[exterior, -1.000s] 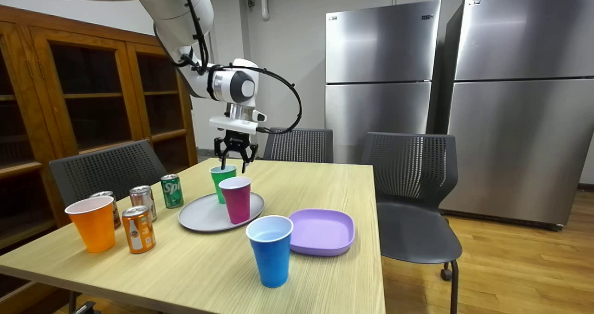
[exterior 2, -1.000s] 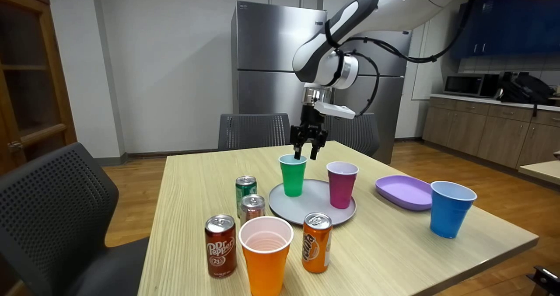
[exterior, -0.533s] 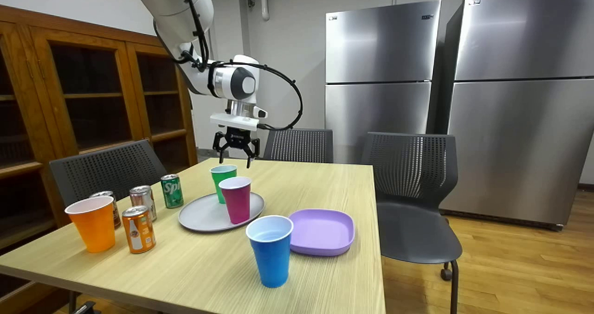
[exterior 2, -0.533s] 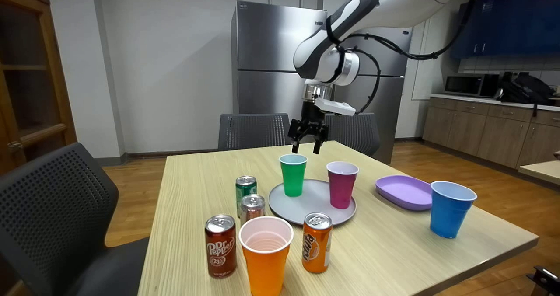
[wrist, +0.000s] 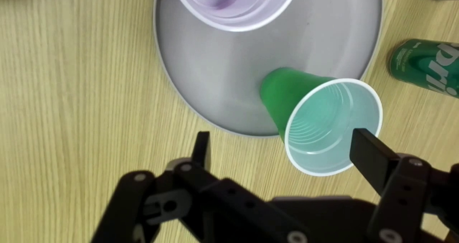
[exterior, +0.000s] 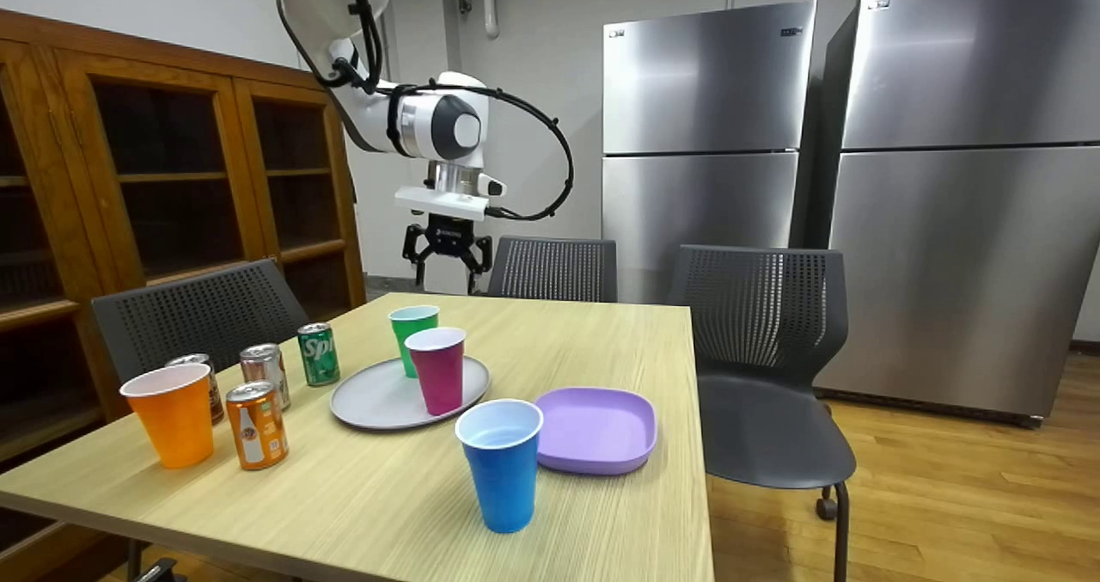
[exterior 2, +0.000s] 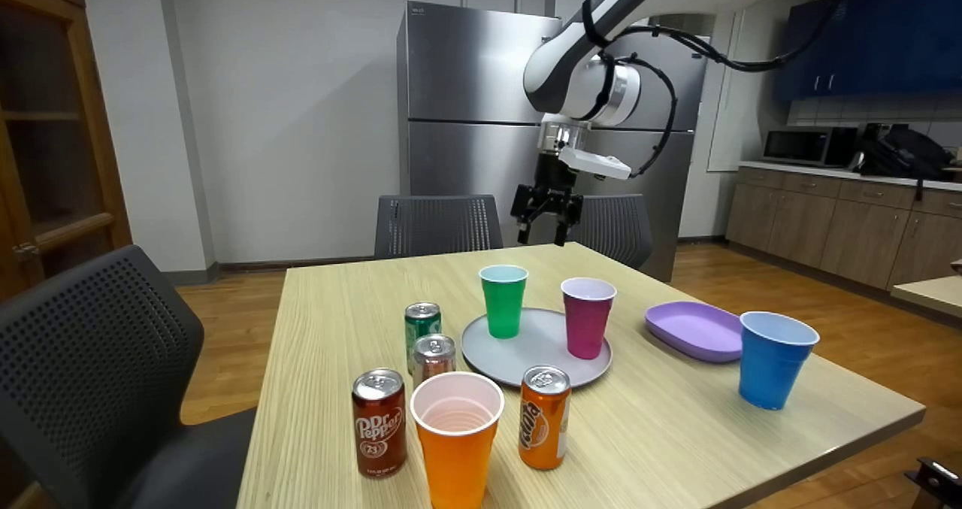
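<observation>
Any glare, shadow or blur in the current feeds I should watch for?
Wrist view: a bright glint inside the magenta cup, a smaller one in the green cup, and the gripper looks slightly soft; in an exterior view, pale sheen on the fridges and the cabinet too dark inside to read; in an exterior view, a soft diagonal shadow across the wall.

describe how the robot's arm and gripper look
A rounded white segmented arm with dark grey panels and a looping black cable. Past a silver metal collar and flat white bar comes a black two-fingered gripper with jointed linkages and small pale lettering.
</observation>
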Robot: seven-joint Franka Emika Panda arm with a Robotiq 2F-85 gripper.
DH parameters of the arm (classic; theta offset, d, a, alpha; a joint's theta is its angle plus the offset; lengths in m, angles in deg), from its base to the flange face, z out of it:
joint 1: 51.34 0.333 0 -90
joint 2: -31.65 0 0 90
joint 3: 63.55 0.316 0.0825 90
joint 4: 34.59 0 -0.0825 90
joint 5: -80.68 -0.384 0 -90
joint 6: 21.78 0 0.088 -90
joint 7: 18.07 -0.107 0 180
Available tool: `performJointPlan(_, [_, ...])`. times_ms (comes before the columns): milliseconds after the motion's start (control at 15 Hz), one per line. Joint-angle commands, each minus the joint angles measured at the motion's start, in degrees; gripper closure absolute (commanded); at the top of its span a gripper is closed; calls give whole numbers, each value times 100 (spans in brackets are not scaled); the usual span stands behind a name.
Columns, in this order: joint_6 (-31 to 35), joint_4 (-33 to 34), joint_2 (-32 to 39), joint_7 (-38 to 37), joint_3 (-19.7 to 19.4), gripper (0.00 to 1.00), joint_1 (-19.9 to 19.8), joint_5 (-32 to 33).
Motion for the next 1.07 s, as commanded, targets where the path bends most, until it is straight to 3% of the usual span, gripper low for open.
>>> performJointPlan(0, [421, -1095, -804, -5, -29, 0, -88, -37])
performJointPlan(1000, [1565, -4483, -2991, -320, -486, 0, -80, 22])
